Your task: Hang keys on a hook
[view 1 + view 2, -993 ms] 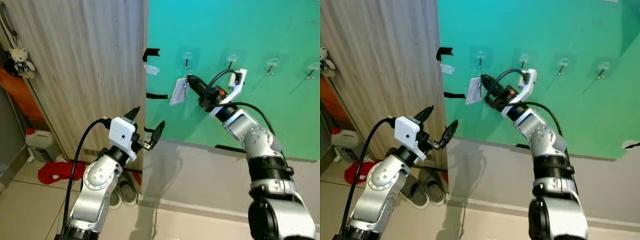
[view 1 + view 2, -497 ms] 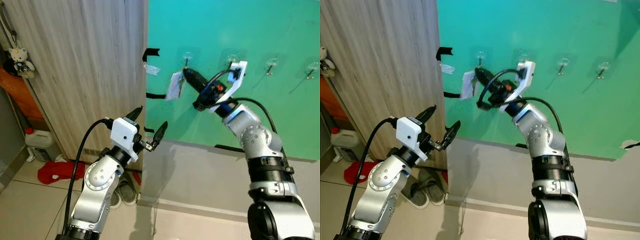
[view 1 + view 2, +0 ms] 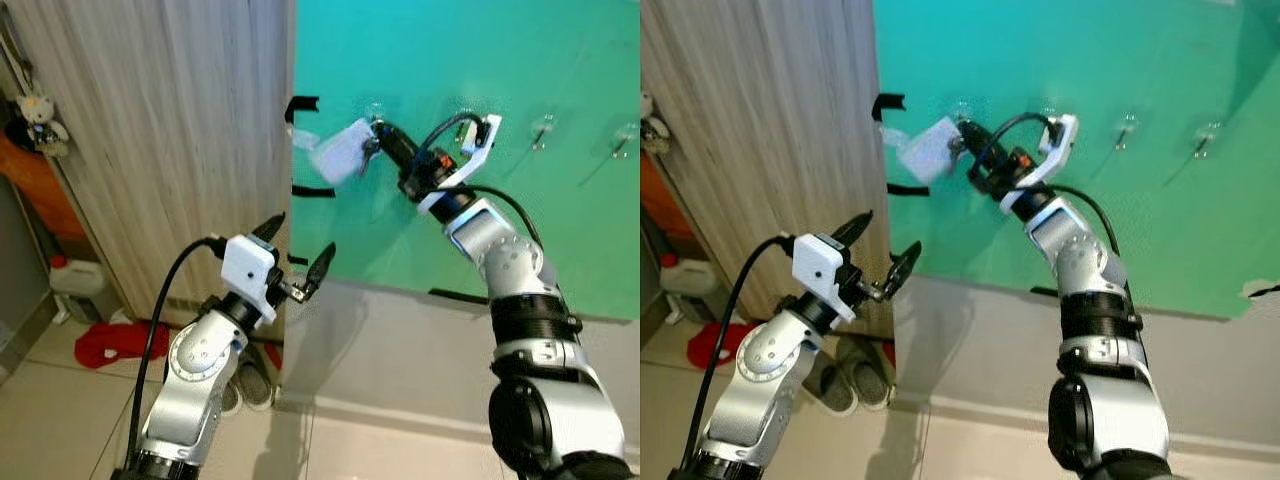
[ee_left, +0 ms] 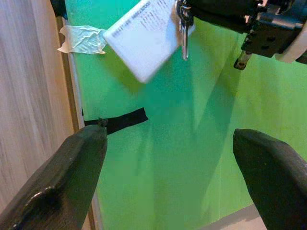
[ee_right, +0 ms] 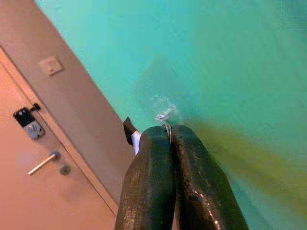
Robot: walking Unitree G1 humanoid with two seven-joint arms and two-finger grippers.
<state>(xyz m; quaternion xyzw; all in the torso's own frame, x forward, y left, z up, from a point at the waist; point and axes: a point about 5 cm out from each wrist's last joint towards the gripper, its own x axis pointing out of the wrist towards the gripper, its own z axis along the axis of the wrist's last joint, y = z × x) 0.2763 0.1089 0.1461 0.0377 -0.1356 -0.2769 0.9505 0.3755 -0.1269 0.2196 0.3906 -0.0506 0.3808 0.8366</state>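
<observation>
Here we observed the right gripper (image 3: 378,131) clamped shut on the silver keys with white rectangular tag (image 3: 340,152), just beside the clear wall hook (image 3: 375,110); left gripper (image 3: 297,251) spread wide, holding nothing.

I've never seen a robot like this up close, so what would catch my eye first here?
First, the bright green wall with its row of clear hooks. The right gripper reaches up to the leftmost hook, its fingers pinched on a bunch of keys with a white tag swinging out to the side. Lower down, the left gripper hovers open beside a wood-grain panel.
</observation>
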